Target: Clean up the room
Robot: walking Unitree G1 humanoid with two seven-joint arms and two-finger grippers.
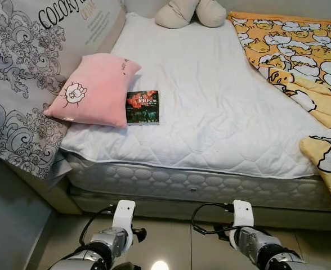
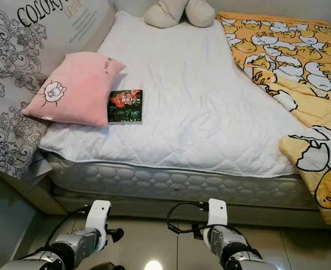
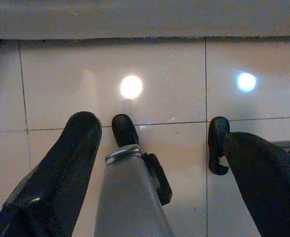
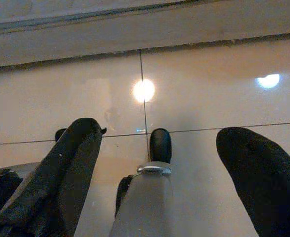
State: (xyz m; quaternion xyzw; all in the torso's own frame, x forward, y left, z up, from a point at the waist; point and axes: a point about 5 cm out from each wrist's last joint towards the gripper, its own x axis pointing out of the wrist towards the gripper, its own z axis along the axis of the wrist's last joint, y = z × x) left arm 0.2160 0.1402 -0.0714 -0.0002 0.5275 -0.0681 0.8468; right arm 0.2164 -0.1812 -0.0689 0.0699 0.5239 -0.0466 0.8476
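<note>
A dark book (image 1: 142,107) with a red cover picture lies flat on the white mattress (image 1: 210,112), touching the edge of a pink pillow (image 1: 95,89). A beige plush toy (image 1: 191,12) sits at the head of the bed. A yellow duck-print blanket (image 1: 300,56) is bunched along the bed's right side. Both arms hang low in front of the bed. My left gripper (image 3: 160,128) is open above the floor tiles, nothing between its fingers (image 3: 78,148). My right gripper (image 4: 161,129) is open too, over the same floor.
A grey patterned board (image 1: 25,67) leans against the bed's left side. Glossy beige floor tiles (image 3: 160,64) run up to the bed base (image 1: 199,205), with lamp reflections on them. My own feet (image 3: 124,129) show below the grippers.
</note>
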